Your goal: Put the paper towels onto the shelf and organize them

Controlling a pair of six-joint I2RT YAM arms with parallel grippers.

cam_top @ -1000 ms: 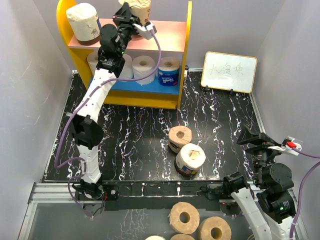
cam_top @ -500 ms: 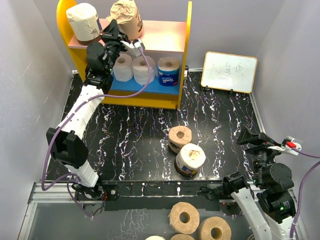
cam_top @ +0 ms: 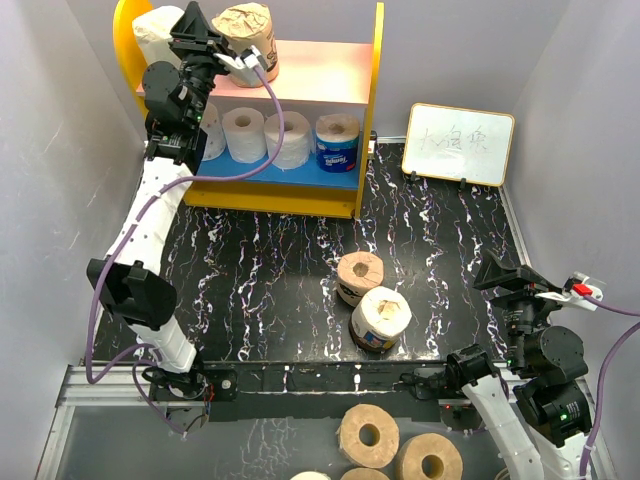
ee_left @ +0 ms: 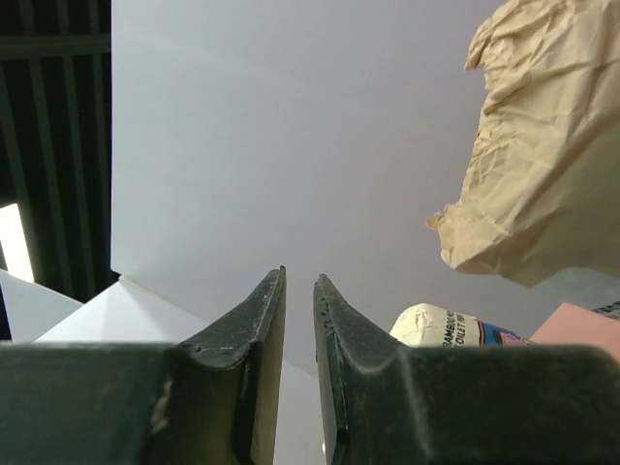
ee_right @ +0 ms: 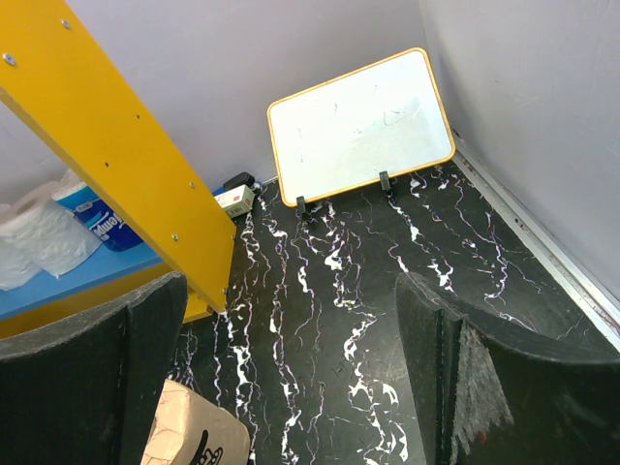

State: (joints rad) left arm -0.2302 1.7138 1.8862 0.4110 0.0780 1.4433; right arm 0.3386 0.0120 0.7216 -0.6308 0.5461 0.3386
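The shelf [cam_top: 372, 110] stands at the back left. On its pink upper board [cam_top: 320, 75] sit a white labelled roll [cam_top: 152, 22] and a crumpled tan roll [cam_top: 245, 28]. My left gripper [cam_top: 200, 32] is between them, raised, empty, its jaws nearly together. In the left wrist view [ee_left: 299, 281] the tan roll [ee_left: 542, 145] is to the right and the white roll [ee_left: 446, 325] shows low down. The blue lower board [cam_top: 300, 170] holds white rolls [cam_top: 243, 130] and a blue-wrapped one [cam_top: 338, 142]. A tan roll [cam_top: 360, 275] and a white labelled roll [cam_top: 380, 318] lie on the table. My right gripper [cam_top: 520, 275] is open and empty.
A small whiteboard [cam_top: 459, 143] leans at the back right, also in the right wrist view [ee_right: 358, 126]. Wider bare tan rolls [cam_top: 368, 435] lie below the table's near edge. A small white box [ee_right: 232, 197] sits by the shelf's yellow side panel [ee_right: 116, 155].
My left gripper has drawn back from the tan roll on the upper board and moved left and up. The tan roll stays on the board. The right arm has not moved.
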